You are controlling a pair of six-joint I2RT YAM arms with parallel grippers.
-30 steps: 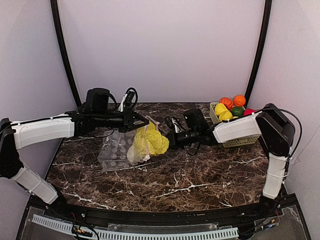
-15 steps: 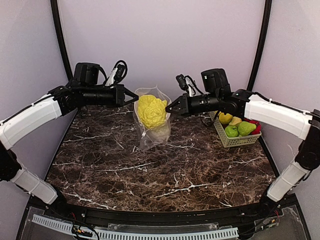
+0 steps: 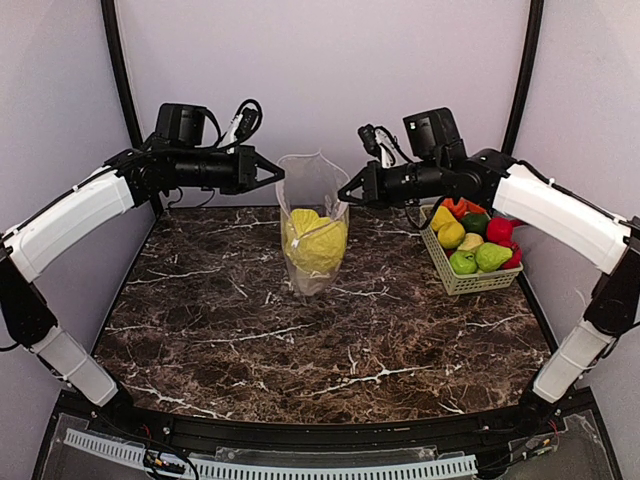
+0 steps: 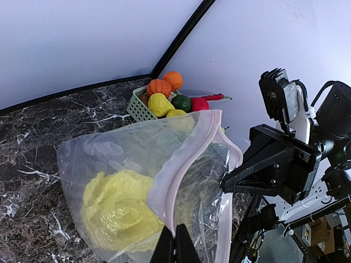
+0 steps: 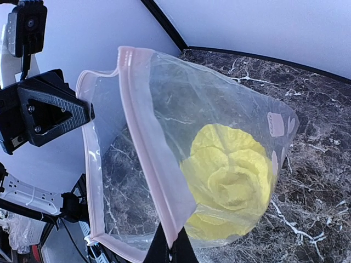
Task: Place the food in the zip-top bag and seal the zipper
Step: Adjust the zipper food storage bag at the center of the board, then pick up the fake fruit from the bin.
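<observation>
The left fingers (image 3: 276,177) are pinched narrow on the left end of the mouth of the zip-top bag (image 3: 312,195), holding it up over the worktop (image 3: 300,350). The bag hangs between the two arms, mouth upward, with the yellow cabbage (image 3: 318,245) settled in its bottom. The pink zipper (image 5: 147,137) gapes, its two lips apart. The right fingers (image 3: 347,194) are clamped tight on the opposite end of the mouth. Further right, the rest of the food (image 3: 472,245) sits in the basket (image 3: 480,283).

As I judge it, both grips should be held level and drawn gently apart, so the lips line up straight for closing and the cabbage does not spill. The slider tab cannot be made out. Whether the bag's bottom touches the worktop is unclear. The right arm partly covers the basket.
</observation>
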